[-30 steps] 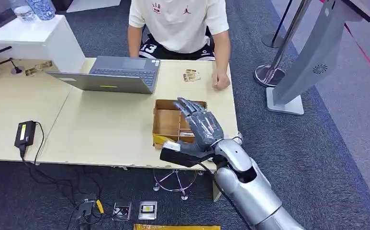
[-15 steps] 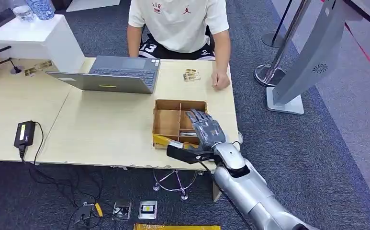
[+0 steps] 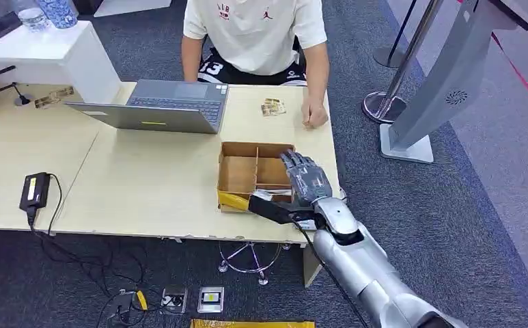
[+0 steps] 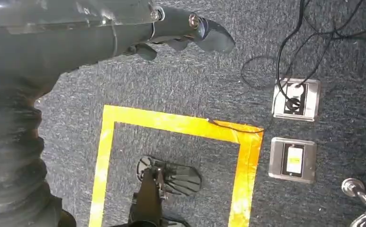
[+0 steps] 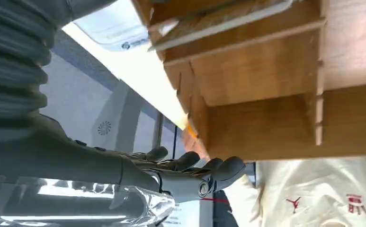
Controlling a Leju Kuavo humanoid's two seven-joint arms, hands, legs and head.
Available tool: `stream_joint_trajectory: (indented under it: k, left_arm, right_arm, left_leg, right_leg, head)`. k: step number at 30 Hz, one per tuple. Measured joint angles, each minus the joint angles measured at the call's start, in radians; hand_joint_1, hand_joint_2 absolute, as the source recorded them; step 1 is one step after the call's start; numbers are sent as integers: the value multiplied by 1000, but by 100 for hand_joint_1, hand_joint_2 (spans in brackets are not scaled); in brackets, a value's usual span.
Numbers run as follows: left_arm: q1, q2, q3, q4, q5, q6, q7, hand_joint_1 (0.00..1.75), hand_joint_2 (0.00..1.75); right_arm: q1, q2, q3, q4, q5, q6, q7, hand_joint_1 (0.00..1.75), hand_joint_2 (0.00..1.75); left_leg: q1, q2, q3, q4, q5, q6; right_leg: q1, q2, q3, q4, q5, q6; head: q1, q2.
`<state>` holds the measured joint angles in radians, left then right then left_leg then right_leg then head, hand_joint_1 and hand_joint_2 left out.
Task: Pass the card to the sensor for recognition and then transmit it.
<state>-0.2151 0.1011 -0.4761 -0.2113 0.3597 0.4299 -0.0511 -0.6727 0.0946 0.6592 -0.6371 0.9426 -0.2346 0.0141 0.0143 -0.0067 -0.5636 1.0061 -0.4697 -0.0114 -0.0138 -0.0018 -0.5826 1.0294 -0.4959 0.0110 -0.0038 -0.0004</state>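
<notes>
A partitioned wooden box [image 3: 240, 171] stands near the table's front right edge. A white card [image 3: 262, 195] lies at its near side, and shows again as the white card [image 5: 110, 30] beside the box [image 5: 266, 71]. My right hand [image 3: 302, 184] hovers over the box's right near corner, fingers [image 5: 195, 175] stretched out and apart, its dark wrist camera by the card. I cannot see the hand gripping the card. My left hand [image 4: 185, 28] hangs over the carpet and holds nothing. A grey slanted sensor stand [image 3: 452, 75] rises to the right of the table.
A person in a white shirt sits at the far side, one hand [image 3: 313, 116] resting on the table [image 3: 145, 184]. A laptop [image 3: 158, 106], small cards [image 3: 272, 107] and a black power adapter [image 3: 34, 189] lie there. Stanchion bases [image 3: 380, 106] stand on the carpet to the right.
My right hand has drawn to the right and come down, from above the box's middle to its right near corner. The wrist camera followed.
</notes>
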Motion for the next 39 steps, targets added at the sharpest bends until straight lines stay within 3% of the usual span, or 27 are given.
stream_joint_trajectory:
  k: [12,18,22,29,35,39]
  left_arm:
    - [-2,0,0,0,-16,0,11,0,175]
    - [1,0,0,0,-2,2,0,0,175]
    - [2,0,1,0,0,2,-10,0,175]
    - [4,6,2,1,-4,0,-10,0,175]
    - [6,12,2,3,-11,0,-10,0,175]
    - [5,16,2,3,-28,-1,-7,0,175]
  right_arm:
    - [-7,-5,-42,-25,-5,10,-9,19,175]
    - [-7,0,-50,-64,7,47,-35,7,175]
    - [0,4,-49,-136,8,122,-32,0,175]
    - [27,4,-49,-251,23,210,-19,3,175]
    - [74,-10,-49,-386,27,383,-6,2,175]
    - [101,-20,-48,-448,32,421,1,0,175]
  left_leg:
    - [0,1,0,0,0,0]
    - [0,1,0,0,0,0]
    - [0,1,0,0,0,0]
    - [0,1,0,0,0,0]
    - [0,1,1,0,0,0]
    - [0,1,1,0,0,0]
  right_leg:
    - [0,1,0,0,0,0]
    - [0,1,0,0,0,0]
    - [0,1,0,0,0,0]
    - [0,1,0,0,0,0]
    - [0,1,0,0,0,0]
    - [0,1,0,0,0,0]
  head:
    - [0,0]
    - [0,0]
    - [0,0]
    - [0,0]
    - [0,0]
    - [0,0]
